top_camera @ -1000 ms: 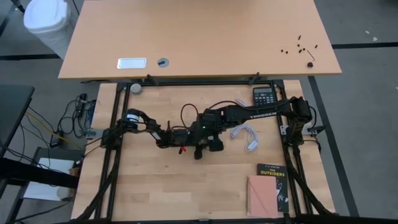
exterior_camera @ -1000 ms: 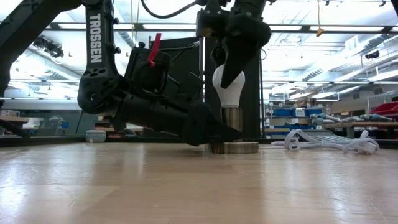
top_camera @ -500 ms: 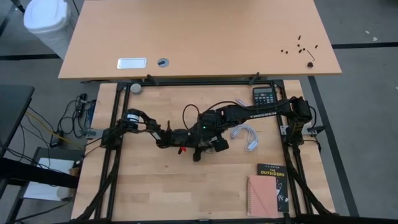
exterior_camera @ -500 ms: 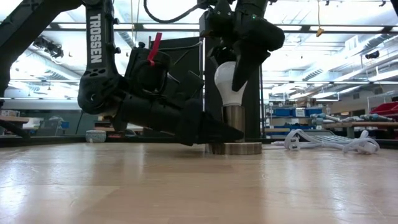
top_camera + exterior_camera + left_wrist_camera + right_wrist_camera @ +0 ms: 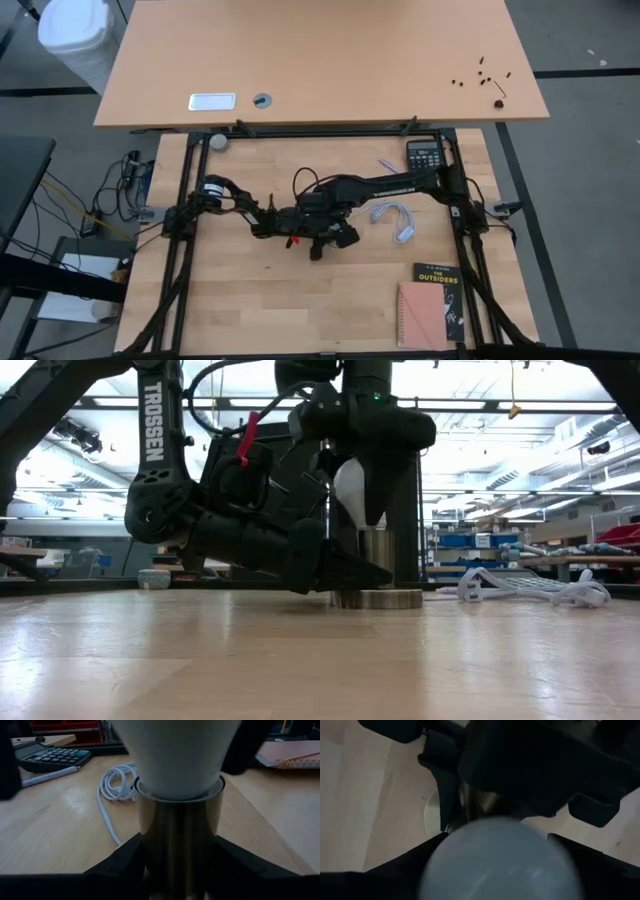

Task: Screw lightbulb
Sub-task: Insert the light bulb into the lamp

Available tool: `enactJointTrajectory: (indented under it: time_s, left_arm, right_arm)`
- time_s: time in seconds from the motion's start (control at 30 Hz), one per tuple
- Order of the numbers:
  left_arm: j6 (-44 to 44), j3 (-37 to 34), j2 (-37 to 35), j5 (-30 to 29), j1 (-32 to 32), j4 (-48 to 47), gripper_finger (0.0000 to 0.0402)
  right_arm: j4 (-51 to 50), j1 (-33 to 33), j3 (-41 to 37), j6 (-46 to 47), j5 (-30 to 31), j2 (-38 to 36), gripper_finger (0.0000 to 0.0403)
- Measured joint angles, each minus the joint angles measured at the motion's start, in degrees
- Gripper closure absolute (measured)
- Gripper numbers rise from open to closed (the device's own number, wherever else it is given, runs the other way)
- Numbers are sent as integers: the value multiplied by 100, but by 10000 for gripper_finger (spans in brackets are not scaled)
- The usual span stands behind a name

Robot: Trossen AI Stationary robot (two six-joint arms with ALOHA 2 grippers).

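Pale butcher-block wood forms the table (image 5: 250,290), where, at the left, the left gripper (image 5: 345,572) lies low along the top with its two fingers (image 5: 120,857) clenched around the brass-coloured socket (image 5: 180,840), which stands upright on a round base (image 5: 375,598). In the middle the lightbulb (image 5: 352,490) stands upright in the socket's top, and the right gripper (image 5: 365,460) comes down on it from above, its fingers closed on the white glass. Farther right lie a coiled white cord (image 5: 392,217), a calculator (image 5: 424,154) and a book (image 5: 438,287).
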Motion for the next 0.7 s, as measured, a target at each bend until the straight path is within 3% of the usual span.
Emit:
enactJointTrajectory:
  time_s: [0.7]
  left_arm:
    - [-88, 5, -7, -17, 4, -103, 204]
  right_arm:
    - [-186, 142, 162, 308, 144, 92, 83]
